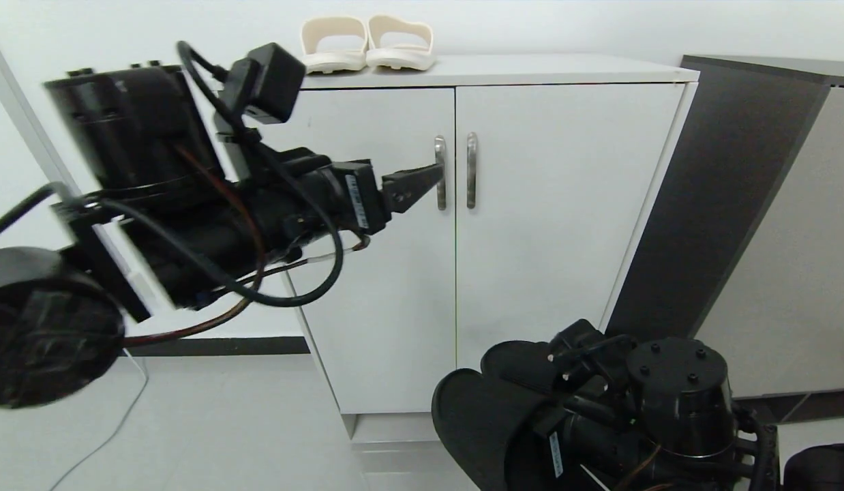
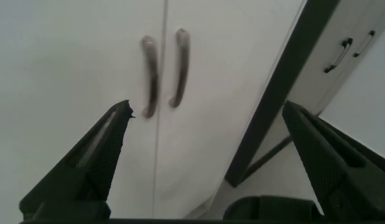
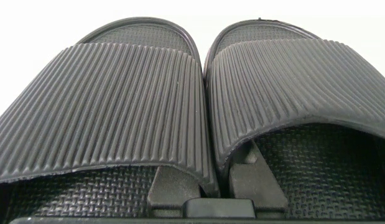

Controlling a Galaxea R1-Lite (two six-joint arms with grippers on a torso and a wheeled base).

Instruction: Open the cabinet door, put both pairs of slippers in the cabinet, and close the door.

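We face the white cabinet (image 1: pixel 565 239), both doors shut. The right gripper (image 3: pixel 211 190) has its fingers clamped on the black slippers (image 3: pixel 117 106), low before the right door. The cream slippers (image 1: pixel 367 44) sit at the cabinet top's back-left edge. The left gripper (image 2: pixel 208 109) has its fingers spread wide, one tip just beside the left door handle (image 1: pixel 440 172).

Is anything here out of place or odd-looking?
Only the cream slippers sitting on top of the cabinet, an unusual spot for footwear. The black slippers are held in the right gripper. Nothing looks spilled or damaged.
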